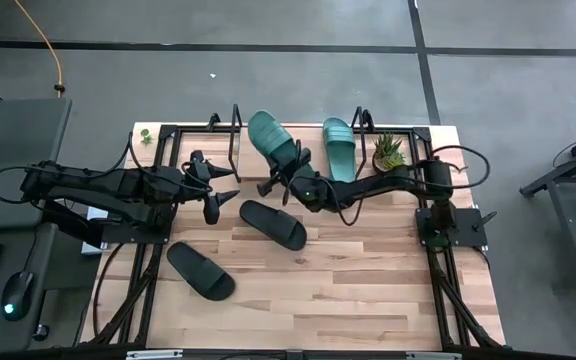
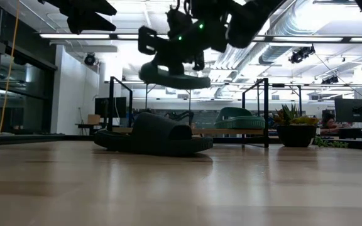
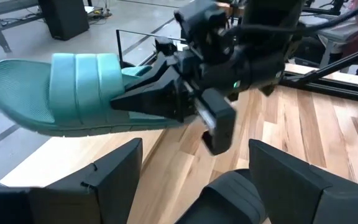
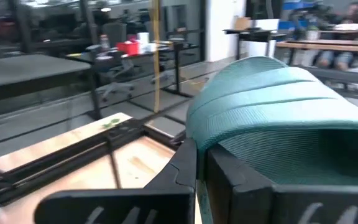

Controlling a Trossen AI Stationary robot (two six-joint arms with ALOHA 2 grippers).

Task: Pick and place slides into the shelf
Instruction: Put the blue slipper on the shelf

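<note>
My right gripper (image 1: 280, 178) is shut on a teal slide (image 1: 268, 138) and holds it in the air over the far middle of the table, by the shelf (image 1: 308, 138). The held slide also shows in the low view (image 2: 175, 75) and the left wrist view (image 3: 73, 93). A second teal slide (image 1: 340, 148) lies on the shelf board. Two black slides lie sole down on the table, one in the middle (image 1: 273, 223) and one nearer the front left (image 1: 200, 270). My left gripper (image 1: 224, 203) is open and empty, left of the middle black slide. My right gripper pinches the teal slide's strap edge between its two fingers (image 3: 166, 106). The fingers come about level from the table's right side and lie along the slide. The slide is lifted clear of table and shelf, roughly level, strap (image 4: 272, 106) up, toe pointing away from the gripper.
The shelf's black tube frame ends (image 1: 233, 130) (image 1: 364, 122) stand up at either side of its board. A small potted plant (image 1: 388, 152) stands on the table right of the shelf. Bare tabletop (image 1: 348, 290) lies toward the near edge.
</note>
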